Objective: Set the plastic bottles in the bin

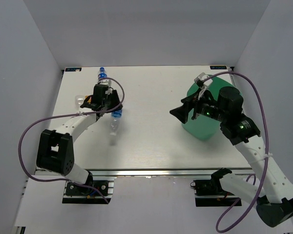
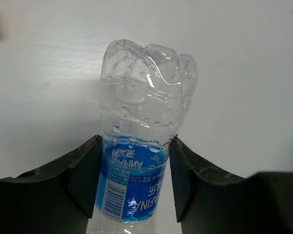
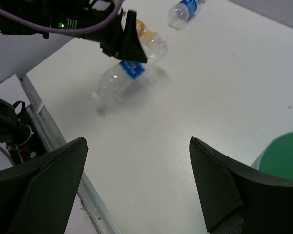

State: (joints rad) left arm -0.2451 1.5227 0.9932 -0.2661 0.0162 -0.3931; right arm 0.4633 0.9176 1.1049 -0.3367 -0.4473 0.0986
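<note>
My left gripper (image 1: 109, 103) is shut on a clear bottle with a blue label (image 1: 116, 120) and holds it above the table at the left. In the left wrist view the fingers (image 2: 83, 180) press both sides of the label of this bottle (image 2: 136, 146), its base pointing away. A second blue-label bottle (image 1: 102, 75) lies at the far left edge. A clear bottle with orange (image 1: 81, 101) lies just left of the left gripper. The mint-green bin (image 1: 202, 127) stands at the right, mostly under my right arm. My right gripper (image 1: 178, 113) is open and empty, just left of the bin.
In the right wrist view the held bottle (image 3: 119, 80) hangs under the left gripper, the orange bottle (image 3: 149, 39) is behind it, and the bin's rim (image 3: 283, 156) is at the lower right. The table's near metal rail (image 1: 151, 172) runs along the front.
</note>
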